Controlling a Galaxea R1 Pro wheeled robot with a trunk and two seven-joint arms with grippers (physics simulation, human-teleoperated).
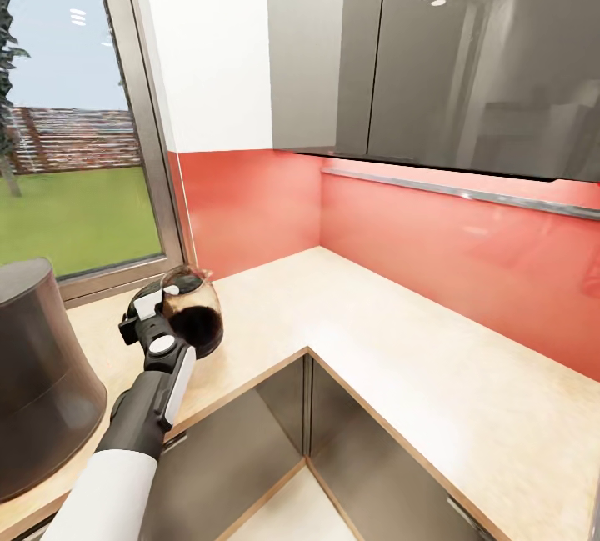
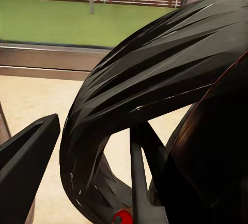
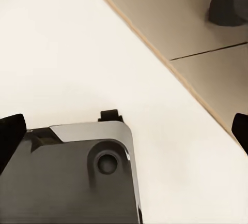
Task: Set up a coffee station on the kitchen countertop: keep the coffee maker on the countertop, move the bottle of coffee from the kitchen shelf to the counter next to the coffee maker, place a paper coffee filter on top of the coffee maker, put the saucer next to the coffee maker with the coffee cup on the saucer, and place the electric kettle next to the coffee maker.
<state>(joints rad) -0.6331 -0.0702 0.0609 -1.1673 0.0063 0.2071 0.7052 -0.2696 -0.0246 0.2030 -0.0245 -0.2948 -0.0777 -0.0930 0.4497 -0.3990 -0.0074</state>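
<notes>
Jaws first: from the head camera the left gripper (image 1: 143,313) is right up against the electric kettle (image 1: 193,314), at its handle side, but whether the fingers are clamped on the handle I cannot tell from here. That kettle, clear glass with dark liquid inside, sits at about eight o'clock in the frame on the kitchen countertop (image 1: 392,341), close to the window frame where the red backsplash (image 1: 450,241) begins. At nine o'clock, cut by the frame edge, stands the coffee maker (image 1: 37,374), tall and dark grey, just beside the left arm and near the kettle. A window (image 1: 75,149) with a green lawn sits behind it; glossy grey wall cabinets (image 1: 433,49) hang at twelve to two o'clock.

Over to the left wrist camera: the kettle's black loop handle (image 2: 155,79) arches across the view, very close, with the dark glass body (image 2: 212,167) beside it. One black fingertip (image 2: 26,162) shows apart from the handle, a strip of beige counter between them. So that finger is off the handle; the other is hidden.

Right wrist camera now: two dark fingertips (image 3: 10,133) sit at opposite edges, spread wide, pale floor between them.
</notes>
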